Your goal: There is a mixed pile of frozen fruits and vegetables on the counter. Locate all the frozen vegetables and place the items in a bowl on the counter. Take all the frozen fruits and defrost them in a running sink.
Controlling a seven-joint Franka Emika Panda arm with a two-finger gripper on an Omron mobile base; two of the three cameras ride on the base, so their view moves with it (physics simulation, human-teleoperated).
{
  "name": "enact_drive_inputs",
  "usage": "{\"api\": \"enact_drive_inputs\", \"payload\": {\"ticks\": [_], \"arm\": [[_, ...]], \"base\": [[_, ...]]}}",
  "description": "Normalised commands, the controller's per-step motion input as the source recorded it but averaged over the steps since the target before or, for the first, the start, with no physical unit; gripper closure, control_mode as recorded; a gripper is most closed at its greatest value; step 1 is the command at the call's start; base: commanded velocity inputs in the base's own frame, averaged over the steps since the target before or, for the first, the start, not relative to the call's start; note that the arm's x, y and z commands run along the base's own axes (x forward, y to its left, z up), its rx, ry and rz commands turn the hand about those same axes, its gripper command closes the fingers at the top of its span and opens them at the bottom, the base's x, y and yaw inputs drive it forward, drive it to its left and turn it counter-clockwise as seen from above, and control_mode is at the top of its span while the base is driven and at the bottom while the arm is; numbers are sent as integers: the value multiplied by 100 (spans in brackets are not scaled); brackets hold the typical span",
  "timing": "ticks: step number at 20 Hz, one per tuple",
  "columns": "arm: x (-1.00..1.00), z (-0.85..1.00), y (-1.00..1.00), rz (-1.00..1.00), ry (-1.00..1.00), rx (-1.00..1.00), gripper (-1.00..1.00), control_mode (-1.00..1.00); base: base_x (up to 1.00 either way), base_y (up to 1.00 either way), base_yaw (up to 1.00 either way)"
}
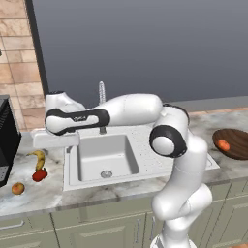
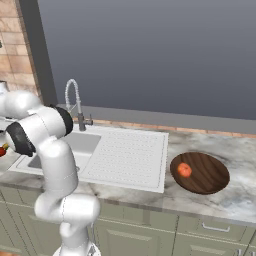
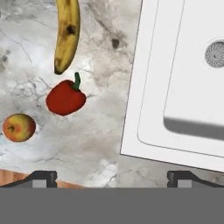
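Two-finger gripper is seen with fingertips wide apart, nothing between them, hovering over the pale marbled stone counter beside the white rectangular sink. Curved yellow banana, bright red lumpy pepper and small round orange-yellow fruit are lying close together on the counter. Round orange-red tomato is seen inside the dark brown wooden bowl, right of the sink.

Banana, pepper and round fruit lay at the sink's 9 o'clock; tomato sat in bowl at 3 o'clock.
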Motion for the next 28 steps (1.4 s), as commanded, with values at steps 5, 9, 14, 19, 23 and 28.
{"api": "enact_drive_inputs", "payload": {"ticks": [5,9,14,19,23,28], "arm": [[0,-17,21,-13,0,-2,-100,-100],[4,-20,19,-12,0,-4,-100,-100],[3,-13,13,-9,0,-4,-100,-100],[1,-11,1,-2,0,-5,-100,-100],[0,-13,8,-1,0,-3,-100,-100],[0,-11,11,-3,0,0,-100,-100]], "base": [[0,0,0],[0,0,0],[0,0,0],[0,0,0],[0,0,0],[0,0,0]]}}
